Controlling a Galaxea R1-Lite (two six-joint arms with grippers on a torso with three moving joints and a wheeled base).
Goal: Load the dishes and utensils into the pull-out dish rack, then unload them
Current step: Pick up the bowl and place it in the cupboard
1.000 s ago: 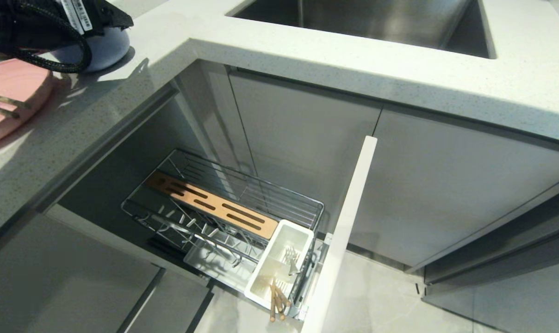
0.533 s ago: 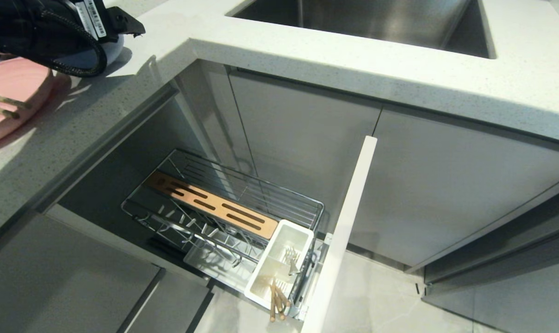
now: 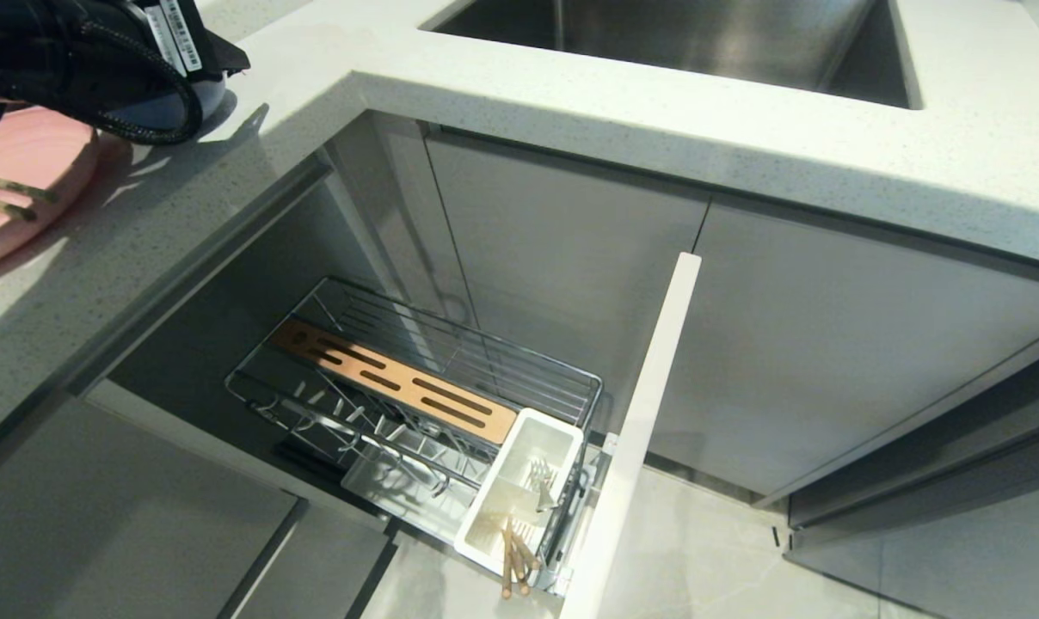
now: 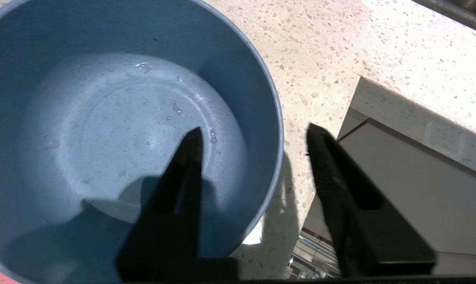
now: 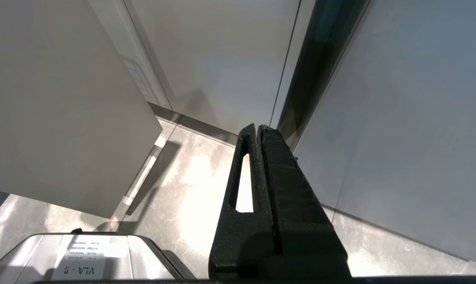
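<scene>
A pale blue bowl stands upright on the speckled counter; under my left arm only a sliver of the bowl shows. My left gripper is open and straddles its wall, one finger inside, one outside, with gaps on both sides. The salmon-pink plate lies at the far left with wooden chopsticks across it. The pull-out dish rack stands open below. Its white cutlery cup holds more chopsticks and a silver utensil. My right gripper hangs shut well above the floor.
The rack's tall white front panel juts out to the right of the basket. A steel sink is sunk into the counter behind. The counter's front edge overhangs the rack. Grey cabinet doors flank the opening.
My left arm has come further over the blue bowl, hiding most of it in the head view. The rack and its contents have not moved.
</scene>
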